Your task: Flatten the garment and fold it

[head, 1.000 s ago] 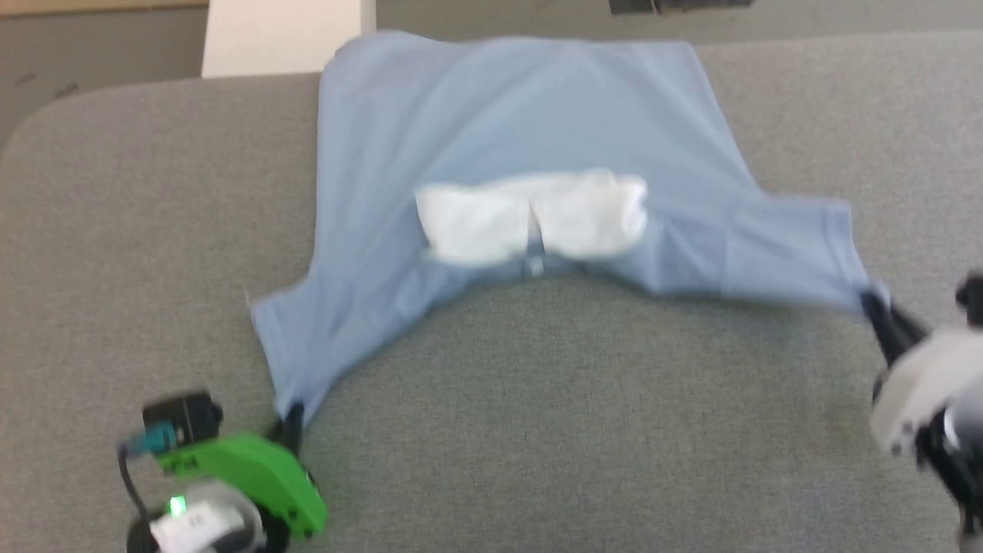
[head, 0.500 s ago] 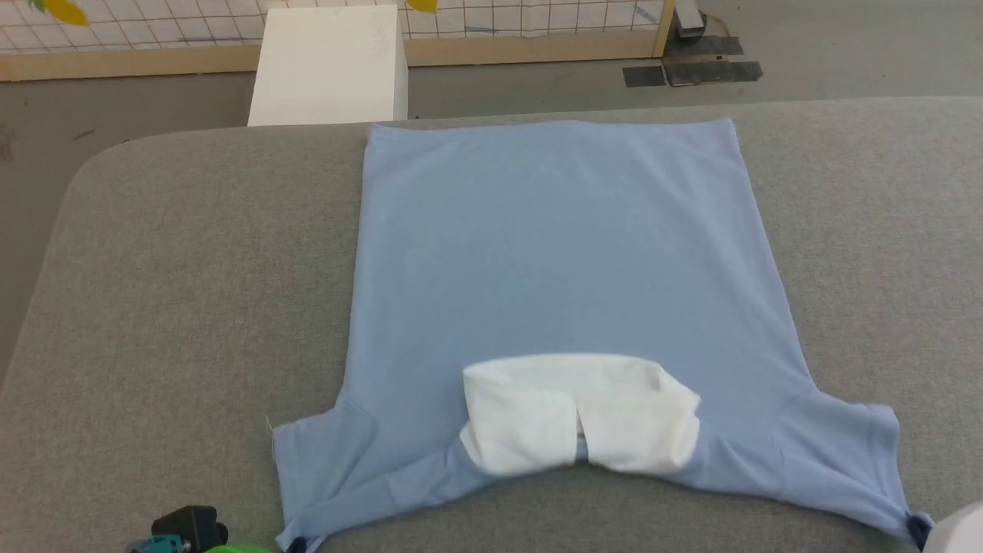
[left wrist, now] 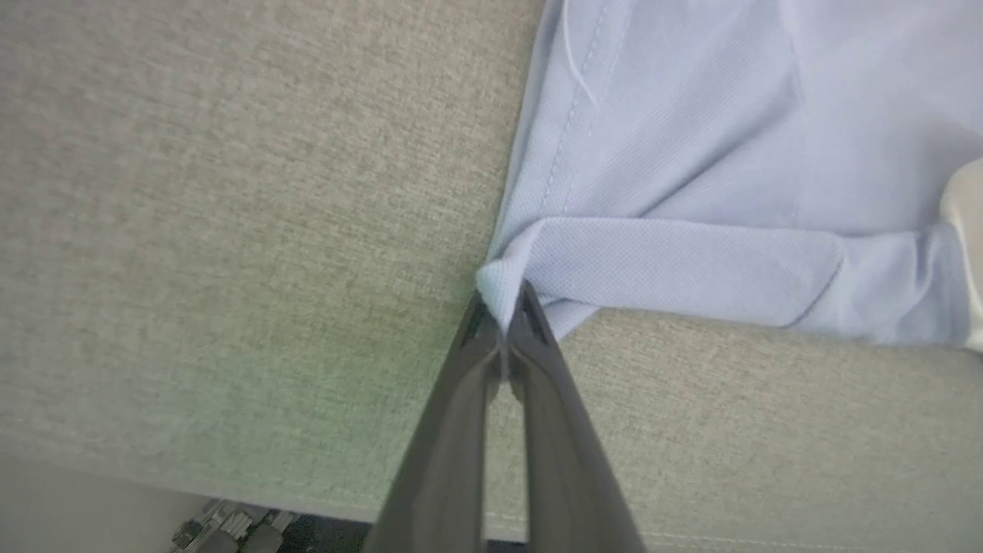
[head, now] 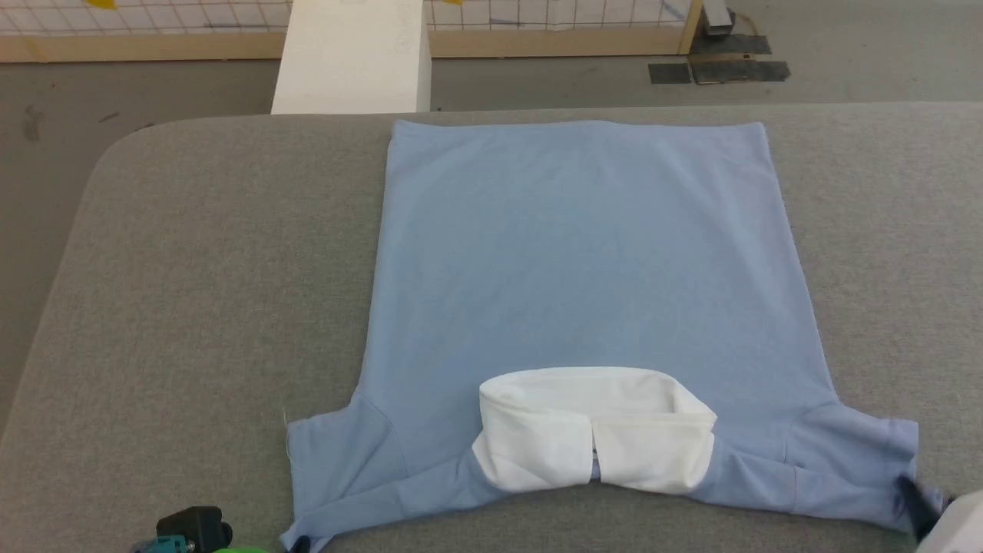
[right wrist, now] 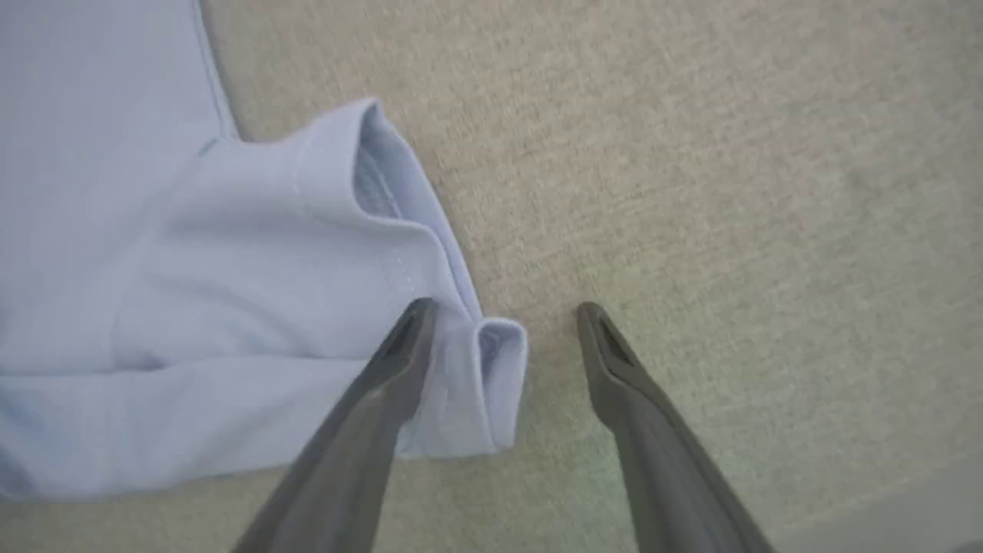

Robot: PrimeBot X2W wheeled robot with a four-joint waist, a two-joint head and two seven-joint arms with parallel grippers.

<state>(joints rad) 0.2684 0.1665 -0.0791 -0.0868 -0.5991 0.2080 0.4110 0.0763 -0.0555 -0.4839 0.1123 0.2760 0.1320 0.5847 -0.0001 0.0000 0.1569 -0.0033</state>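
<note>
The garment (head: 584, 261), a light blue shirt with a white collar (head: 595, 430), lies spread flat on the grey table, hem at the far side and collar toward me. At the near left corner of the head view my left gripper (head: 298, 544) is shut on the left sleeve's tip; the left wrist view has the cloth (left wrist: 691, 192) pinched between its fingers (left wrist: 503, 326). My right gripper (right wrist: 507, 322) stands open over the right sleeve's corner (right wrist: 491, 369), which lies loose on the table between its fingers; its dark fingers (head: 914, 499) touch the sleeve edge in the head view.
The grey padded table (head: 192, 269) has bare room left and right of the shirt. A white box (head: 353, 54) stands on the floor beyond the far edge, with a wooden-framed grid fence (head: 537, 31) behind it. The table's near edge (left wrist: 230, 491) runs just below the left gripper.
The shirt, stretched and lifted a second ago, now lies flat. The right gripper has opened and let go of the right sleeve. The head camera has tilted, shifting the whole picture.
</note>
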